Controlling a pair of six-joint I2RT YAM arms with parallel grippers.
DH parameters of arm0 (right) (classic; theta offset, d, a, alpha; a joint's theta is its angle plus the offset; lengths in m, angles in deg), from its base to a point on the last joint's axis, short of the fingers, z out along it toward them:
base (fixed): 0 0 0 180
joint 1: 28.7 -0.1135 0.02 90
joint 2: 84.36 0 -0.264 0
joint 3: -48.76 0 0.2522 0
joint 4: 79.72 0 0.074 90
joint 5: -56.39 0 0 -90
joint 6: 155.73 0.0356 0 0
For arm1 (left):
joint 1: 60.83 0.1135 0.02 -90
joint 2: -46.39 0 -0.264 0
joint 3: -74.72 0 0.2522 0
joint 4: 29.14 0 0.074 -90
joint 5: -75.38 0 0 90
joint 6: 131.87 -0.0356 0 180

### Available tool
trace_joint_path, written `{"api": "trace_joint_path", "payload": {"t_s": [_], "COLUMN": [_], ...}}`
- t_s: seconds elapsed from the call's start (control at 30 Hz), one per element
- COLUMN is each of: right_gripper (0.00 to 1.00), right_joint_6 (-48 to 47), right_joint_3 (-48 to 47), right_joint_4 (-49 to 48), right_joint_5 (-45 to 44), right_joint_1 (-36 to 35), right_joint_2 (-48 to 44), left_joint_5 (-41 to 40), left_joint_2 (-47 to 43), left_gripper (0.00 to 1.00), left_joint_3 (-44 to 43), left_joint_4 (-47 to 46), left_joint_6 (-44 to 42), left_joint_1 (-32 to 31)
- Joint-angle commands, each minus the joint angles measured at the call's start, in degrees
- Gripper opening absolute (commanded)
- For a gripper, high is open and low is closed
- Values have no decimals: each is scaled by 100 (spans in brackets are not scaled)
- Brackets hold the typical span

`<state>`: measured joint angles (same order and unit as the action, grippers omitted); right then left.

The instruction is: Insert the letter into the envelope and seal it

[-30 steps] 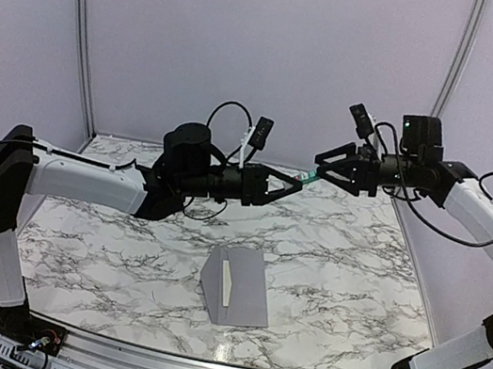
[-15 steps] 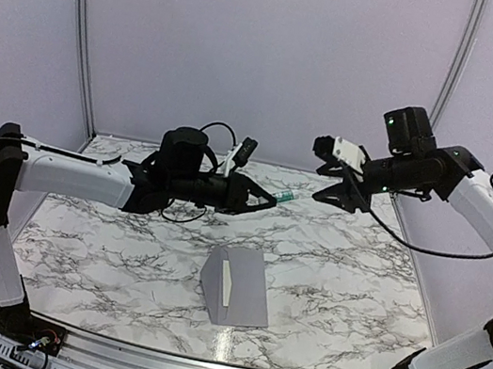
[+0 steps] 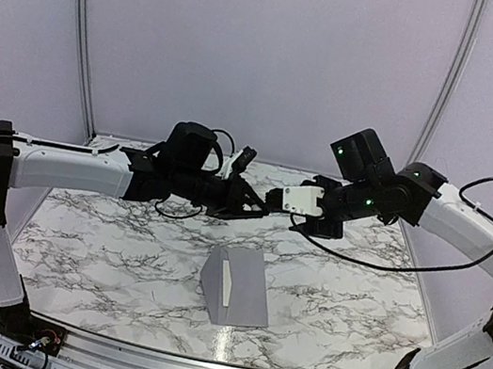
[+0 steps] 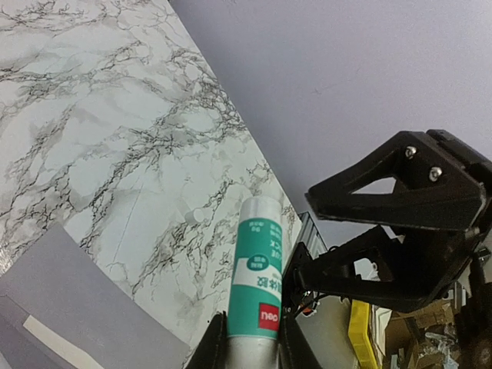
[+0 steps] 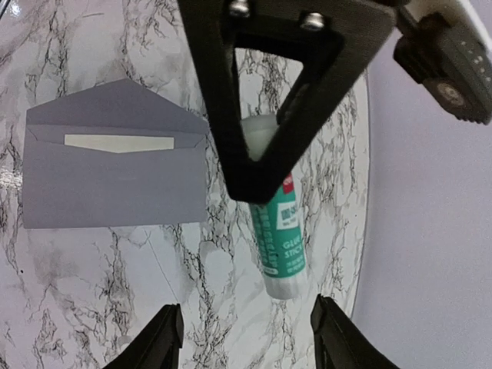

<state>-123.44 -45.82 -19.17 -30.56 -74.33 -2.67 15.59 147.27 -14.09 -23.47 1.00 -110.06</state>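
Currently, the insertion step appears complete: the letter [image 5: 119,143] sits inside the envelope [image 5: 115,188], with only an off-white strip visible at the mouth. The envelope lies flat on the counter [image 3: 119,258], near the front and below both arms. The flap [image 5: 123,104] is open and not yet sealed. Remaining work, as judged from this state: apply adhesive, fold the flap down, press it shut.

Arm pose:
- Left arm: extended level over the centre of the counter, well above the envelope. The left hand [image 3: 259,209] is pinching a green-and-white glue stick [image 4: 257,269] by its base, free end pointing outward toward the other arm.
- Right arm: reaches in from the opposite side, so the two hands face each other nose to nose. The right hand [image 5: 250,338] is spread with nothing between its fingers, and the free end of the glue stick sits just short of the gap.

The cap appears to be on the stick. The alignment suggests the right hand is positioned to take hold of that end.
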Motion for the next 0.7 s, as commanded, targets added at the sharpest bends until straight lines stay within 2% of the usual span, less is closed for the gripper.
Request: {"api": "trace_joint_path", "payload": {"t_s": [0.0,0.43,0.57,0.67], "right_gripper": [54,46,37,25], "right_joint_6": [-60,104,93,83], "right_joint_3": [166,411,455,483], "right_joint_4": [-374,-739,-741,-726], "right_joint_5": [-668,-596,-632,-624], "right_joint_1": [-236,-272,-277,-280], "right_joint_2": [104,169,231,240], "left_joint_5": [225,642,652,652], "left_joint_2": [-202,-147,-157,-158], "left_gripper": [3,2,1,1], "left_joint_3": [-182,-158,-158,-163], "left_joint_4": [239,-45,-92,-88], "left_joint_6": [-34,134,134,127], "left_joint_1": [-21,-25,-22,-17]}}
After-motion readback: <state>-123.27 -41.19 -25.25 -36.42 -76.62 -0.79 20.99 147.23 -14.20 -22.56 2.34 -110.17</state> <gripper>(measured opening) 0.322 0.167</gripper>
